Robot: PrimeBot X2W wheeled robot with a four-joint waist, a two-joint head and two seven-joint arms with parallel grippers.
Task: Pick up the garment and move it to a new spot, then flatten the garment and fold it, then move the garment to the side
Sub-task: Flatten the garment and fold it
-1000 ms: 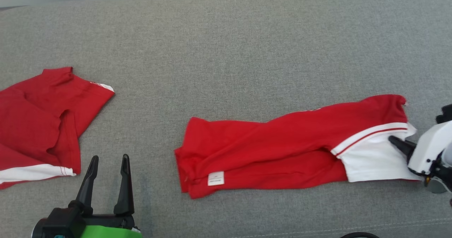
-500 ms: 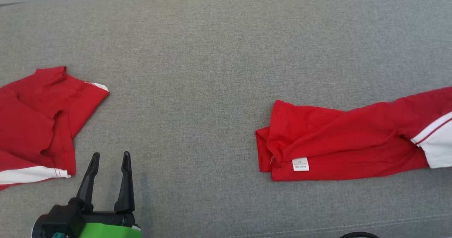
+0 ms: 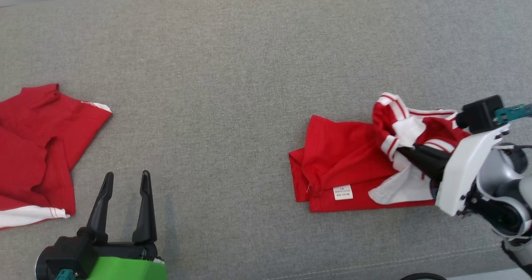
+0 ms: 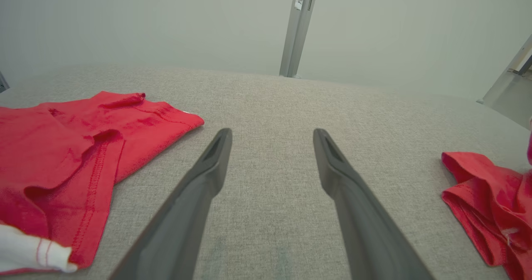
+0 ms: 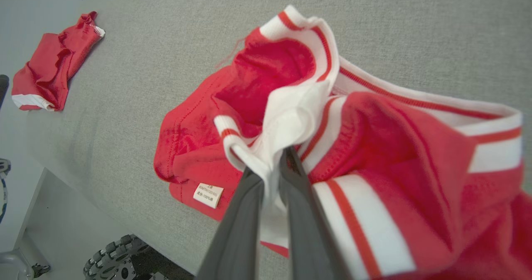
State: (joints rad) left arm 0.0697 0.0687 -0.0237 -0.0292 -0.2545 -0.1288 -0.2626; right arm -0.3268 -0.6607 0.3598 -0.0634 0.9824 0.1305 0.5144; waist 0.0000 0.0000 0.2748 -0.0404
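Clamping the white-banded right end of the red cotton garment (image 3: 343, 157), the right gripper (image 3: 402, 150) is holding it at the right of the grey upholstery (image 3: 249, 84), its length running left toward the distant, open left gripper (image 3: 124, 179).

We hold our left gripper (image 3: 127, 174) at lower left with fingers (image 3: 145, 207) spread wide and pointing forward, while our right gripper (image 3: 402, 150), reaching in from the right, is clamped on the garment (image 3: 341, 155).
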